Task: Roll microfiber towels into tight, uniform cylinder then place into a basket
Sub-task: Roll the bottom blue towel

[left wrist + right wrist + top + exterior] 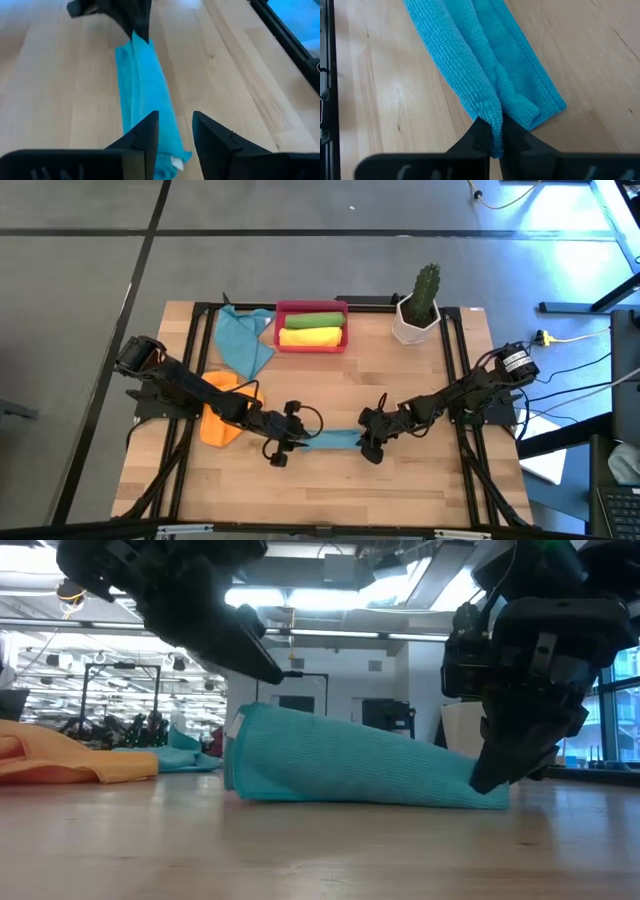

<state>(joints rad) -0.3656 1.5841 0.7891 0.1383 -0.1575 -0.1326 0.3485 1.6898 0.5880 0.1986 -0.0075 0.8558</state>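
Only the right gripper meets the rolled teal towel (330,440) on the desk (400,390). Right gripper (492,142) pinches one end tight. Left gripper (175,130) stands parted beside the other end, holding nothing.

We see a teal blue towel (330,440) rolled into a long, loose cylinder, lying flat on the wooden table, well in front of the red basket (312,310). The basket, a shallow rectangular tray at the table's far edge, holds two rolled towels side by side: a green one (312,320) behind a yellow one (310,337). Just left of the basket lies a crumpled teal towel (243,340); farther forward from it, an orange towel (225,408) lies rumpled.
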